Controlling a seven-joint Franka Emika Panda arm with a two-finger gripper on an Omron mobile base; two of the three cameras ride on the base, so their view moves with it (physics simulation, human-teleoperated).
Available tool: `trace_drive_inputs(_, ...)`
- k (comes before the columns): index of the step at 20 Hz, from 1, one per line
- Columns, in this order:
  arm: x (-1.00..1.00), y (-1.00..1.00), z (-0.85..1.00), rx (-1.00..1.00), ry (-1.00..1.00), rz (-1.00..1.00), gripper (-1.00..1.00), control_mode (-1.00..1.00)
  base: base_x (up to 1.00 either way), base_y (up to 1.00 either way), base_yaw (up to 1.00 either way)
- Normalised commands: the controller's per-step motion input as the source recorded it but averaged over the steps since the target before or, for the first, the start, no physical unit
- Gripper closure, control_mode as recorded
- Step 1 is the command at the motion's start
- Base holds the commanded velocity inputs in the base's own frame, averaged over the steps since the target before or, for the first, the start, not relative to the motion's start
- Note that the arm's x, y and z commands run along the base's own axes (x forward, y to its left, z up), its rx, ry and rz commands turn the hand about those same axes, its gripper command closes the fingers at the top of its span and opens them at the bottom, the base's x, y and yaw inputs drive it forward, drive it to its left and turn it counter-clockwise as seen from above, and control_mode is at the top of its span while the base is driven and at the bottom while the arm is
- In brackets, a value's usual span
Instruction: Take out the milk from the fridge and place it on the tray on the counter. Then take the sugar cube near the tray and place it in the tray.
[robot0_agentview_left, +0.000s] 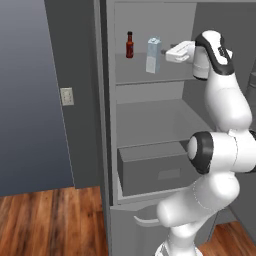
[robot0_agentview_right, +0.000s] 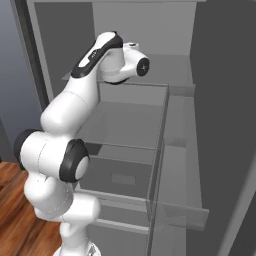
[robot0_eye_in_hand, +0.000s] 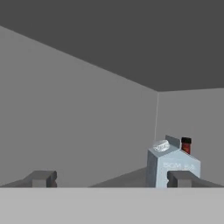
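The milk (robot0_agentview_left: 153, 55) stands on the fridge's (robot0_agentview_left: 150, 120) top shelf, upper middle of frame, bottle (robot0_agentview_left: 130, 45) left of it. The end effector (robot0_agentview_left: 169, 53), fingers spread wide, sits just right of the carton.

Flat even rendered light, dim grey interior, faint soft shadows, no glare, slightly soft edges

No text, number or brand could be read anywhere. The milk (robot0_eye_in_hand: 173, 168) carried faint pale lettering on its front face in the hand view, too blurred to make out; in the left base view the same carton (robot0_agentview_left: 153, 55) showed no legible marks. The dark red bottle (robot0_agentview_left: 130, 45) on the fridge shelf (robot0_agentview_left: 150, 75) bore no readable label.
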Motion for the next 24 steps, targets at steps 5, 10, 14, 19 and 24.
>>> trace_drive_inputs(5,0.25,0.0,-0.11,0.0,-0.05,0.0,-1.0,-1.0,0.0,0.0,0.0)
trace_drive_inputs(10,0.28,0.0,-0.1,0.0,-0.04,0.0,-1.0,-1.0,0.0,0.0,0.0)
trace_drive_inputs(14,0.28,0.0,-0.06,0.0,-0.02,0.0,-1.0,-1.0,0.0,0.0,0.0)
trace_drive_inputs(19,0.31,0.0,0.0,0.0,0.0,0.0,-1.0,-1.0,0.0,0.0,0.0)
trace_drive_inputs(24,0.23,0.0,0.04,0.0,0.09,0.0,-1.0,-1.0,0.0,0.0,0.0)
